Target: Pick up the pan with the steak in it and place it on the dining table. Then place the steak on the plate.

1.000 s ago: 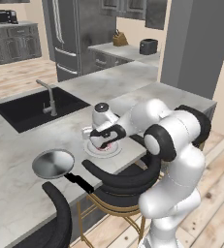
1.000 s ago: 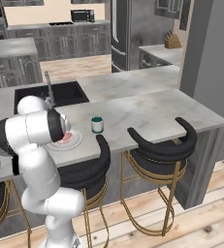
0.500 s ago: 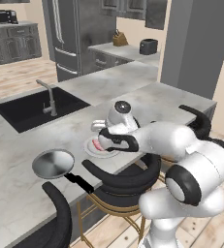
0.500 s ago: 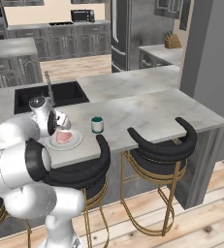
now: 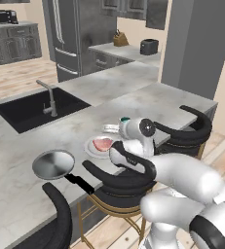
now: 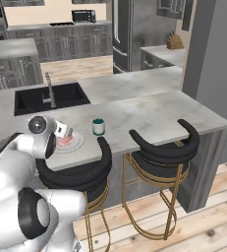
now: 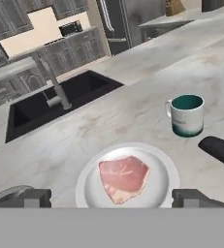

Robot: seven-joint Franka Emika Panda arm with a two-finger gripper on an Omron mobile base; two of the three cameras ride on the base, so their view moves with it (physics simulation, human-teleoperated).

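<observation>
The steak (image 7: 123, 178) lies flat on the white plate (image 7: 158, 190), which rests on the dining table (image 7: 108, 126). My gripper (image 7: 112, 198) hovers just above and behind the plate, open, with nothing between its fingertips (image 7: 33, 197). In the left base view the gripper (image 5: 112, 129) sits right of the plate (image 5: 90, 147) and steak (image 5: 103, 144). The grey pan (image 5: 53, 164) stands empty on the table (image 5: 133, 102) to the plate's left, its black handle over the near edge. From the right, the gripper (image 6: 66, 134) overlaps the plate (image 6: 75, 144) and steak (image 6: 64, 141).
A teal-rimmed cup (image 7: 186, 115) stands just right of the plate. The black sink (image 7: 60, 99) with its faucet (image 7: 50, 80) lies beyond. Black curved stool backs (image 5: 119, 177) line the table's near edge, under my arm.
The hand has drawn back from low over the plate toward the table's near edge. My elbow has swung down and outward. The steak stays on the plate and the jaws stay open.
</observation>
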